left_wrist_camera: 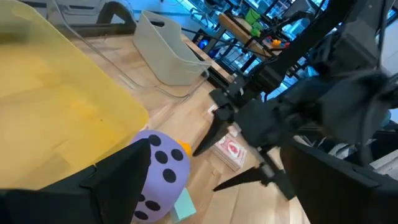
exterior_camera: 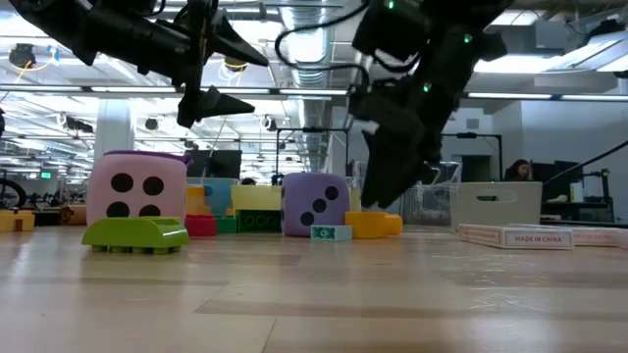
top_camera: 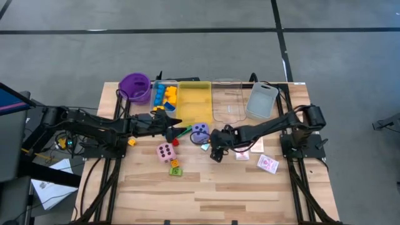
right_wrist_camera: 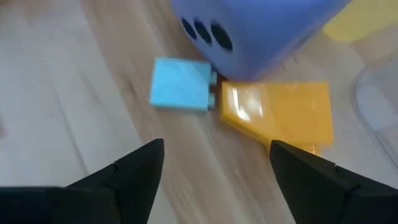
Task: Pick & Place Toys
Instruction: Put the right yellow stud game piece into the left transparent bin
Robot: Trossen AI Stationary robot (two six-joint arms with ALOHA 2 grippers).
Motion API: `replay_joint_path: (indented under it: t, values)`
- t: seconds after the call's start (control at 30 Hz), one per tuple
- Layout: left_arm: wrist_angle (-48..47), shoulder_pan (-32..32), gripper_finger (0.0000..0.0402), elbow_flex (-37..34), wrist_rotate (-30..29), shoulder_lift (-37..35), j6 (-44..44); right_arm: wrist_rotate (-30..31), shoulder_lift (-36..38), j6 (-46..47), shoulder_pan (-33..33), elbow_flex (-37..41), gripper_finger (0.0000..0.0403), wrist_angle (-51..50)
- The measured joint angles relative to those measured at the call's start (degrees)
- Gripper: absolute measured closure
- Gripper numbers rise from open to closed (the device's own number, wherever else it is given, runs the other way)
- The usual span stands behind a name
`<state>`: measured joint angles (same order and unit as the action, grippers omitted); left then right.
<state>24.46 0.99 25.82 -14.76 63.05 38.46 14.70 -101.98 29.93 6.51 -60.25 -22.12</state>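
A purple die stands on the table in front of the yellow tray. A light-blue block and a yellow block lie against the die. My right gripper hangs open just above these two blocks, slanting down, and touches nothing. It also shows in the high view. My left gripper is open in the air left of the purple die. A pink die and a green block sit nearer the front.
Along the far edge stand a purple cup, a clear tray with blue and yellow blocks, another clear tray and a grey tray. Red-patterned cards lie at the right. An orange block lies under the left arm.
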Motion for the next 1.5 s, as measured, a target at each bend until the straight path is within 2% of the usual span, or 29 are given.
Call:
replay_joint_path:
  t: [0.33,0.57,0.93,1.23,1.5]
  values:
    - [0.0,0.0,0.005,0.0,0.0,0.0,0.0,-0.9,-1.2,-0.1,-2.4,0.0,0.0064,-0.1]
    - [0.0,0.0,0.005,0.0,-0.3,0.0,0.0,-7.3,-1.1,0.0,-3.7,0.0,0.0038,-0.5]
    - [0.0,0.0,0.005,0.0,-0.3,0.0,0.0,-7.3,-1.1,-3.7,-3.7,0.0,0.0036,-4.8]
    - [0.0,0.0,0.005,0.0,-0.3,0.0,-0.1,-6.8,-1.1,-14.5,-3.7,0.0,0.0037,-4.6]
    - [0.0,0.0,0.005,0.0,-0.3,0.0,-0.1,-0.9,-1.1,-15.6,-3.6,-1.9,0.0037,-7.6]
